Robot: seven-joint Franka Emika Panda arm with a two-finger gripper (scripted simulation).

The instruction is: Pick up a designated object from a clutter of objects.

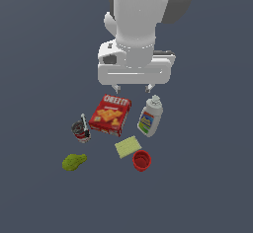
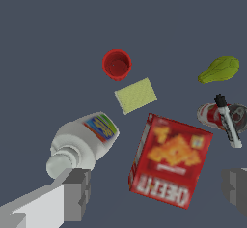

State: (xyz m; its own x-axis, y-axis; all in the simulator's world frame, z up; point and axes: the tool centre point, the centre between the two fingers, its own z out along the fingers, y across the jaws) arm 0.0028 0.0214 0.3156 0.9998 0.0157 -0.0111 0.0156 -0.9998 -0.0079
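Note:
The olive-green lumpy pear-like blob (image 1: 73, 162) lies on the floor at the exterior view's left, in front of the small can (image 1: 81, 132); it also shows in the wrist view (image 2: 219, 69). The clutter holds a red cracker box (image 1: 110, 114), a white bottle (image 1: 150, 117), a dark marker (image 1: 84, 122) leaning on the can, a pale yellow sponge (image 1: 128, 146) and a red cup (image 1: 142, 160). My gripper (image 1: 132, 87) hangs open and empty above the far end of the cracker box, well apart from the blob.
In the wrist view the cracker box (image 2: 170, 160) lies between my two fingers, with the bottle (image 2: 84, 142) beside one finger (image 2: 76, 194) and the can (image 2: 219, 116) with the marker (image 2: 227, 121) near the other. All rest on a flat dark grey floor (image 1: 207, 187).

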